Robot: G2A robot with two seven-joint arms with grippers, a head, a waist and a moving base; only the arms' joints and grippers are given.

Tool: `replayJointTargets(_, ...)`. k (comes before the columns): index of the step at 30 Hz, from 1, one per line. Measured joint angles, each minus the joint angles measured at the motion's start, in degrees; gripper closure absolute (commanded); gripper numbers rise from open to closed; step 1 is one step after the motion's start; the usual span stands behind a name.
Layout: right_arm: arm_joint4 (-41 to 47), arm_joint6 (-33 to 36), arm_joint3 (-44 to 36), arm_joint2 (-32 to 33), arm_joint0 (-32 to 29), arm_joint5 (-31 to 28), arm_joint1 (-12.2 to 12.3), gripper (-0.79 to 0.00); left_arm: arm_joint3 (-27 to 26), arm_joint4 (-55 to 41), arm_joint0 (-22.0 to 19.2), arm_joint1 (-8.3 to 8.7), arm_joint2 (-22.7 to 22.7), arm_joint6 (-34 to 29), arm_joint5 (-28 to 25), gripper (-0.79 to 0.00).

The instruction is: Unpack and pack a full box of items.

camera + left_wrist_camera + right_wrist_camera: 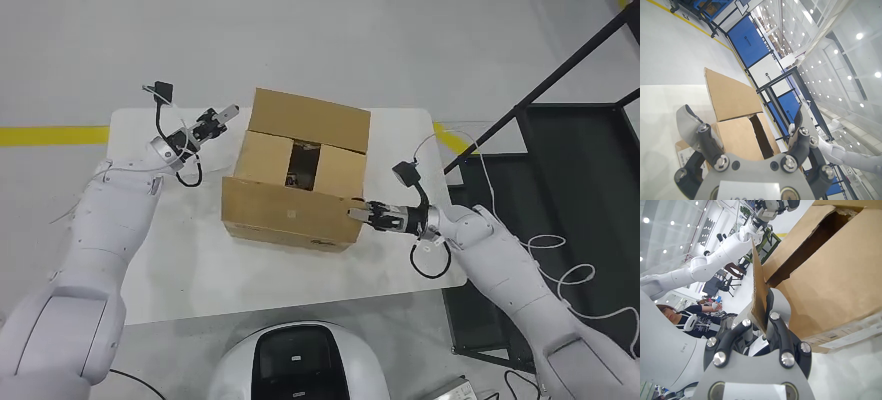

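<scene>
1. Centre of the top view, on a white table (180, 270): brown box (265, 160) of corrugated board, matte and square-cornered. Top partly open, with a dark slot between the inner flaps; contents too dark to tell.
2. Right gripper (358, 213), right of centre: pinching the end edge of the near flap (255, 205), with the board clamped in its grip.
3. Left gripper (230, 110), upper left: spread wide, just off the box's far-left corner, touching nothing.
4. Probably weighty if full, as the task says. Stiff in the walls, but thin in the flaps, hinged on a crease and liable to buckle or tear if yanked.
5. For opening, best taken by the flap edges, nearer the middle than a corner. For shifting, best pressed from both side walls, low down.
6. Dry, slightly rough board, likely grippy rather than slippery. Small paper label (291, 212) on the near flap, smoother.
</scene>
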Motion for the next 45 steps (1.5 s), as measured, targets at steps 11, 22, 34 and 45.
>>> replayJointTargets(11,8.1,1.7,-3.7,-11.5,3.7,1.7,7.2,0.0,-0.4,-0.2,0.3,0.09,-0.2,-0.7,1.0,-0.785)
replayJointTargets(22,12.1,-1.8,1.2,-19.6,9.1,-1.8,11.3,-0.785,1.8,-4.6,-0.8,-1.51,1.3,-8.0,3.1,-0.785)
replayJointTargets(34,22.0,-3.8,6.3,-13.9,7.0,-3.6,13.9,-0.785,7.7,-4.9,-3.2,-4.31,3.8,-7.3,2.2,-0.785)
replayJointTargets(45,19.4,-6.2,-2.4,-5.3,-1.8,-0.8,17.4,-0.785,10.7,-4.0,-4.7,-7.69,6.0,-2.8,2.9,-0.785)
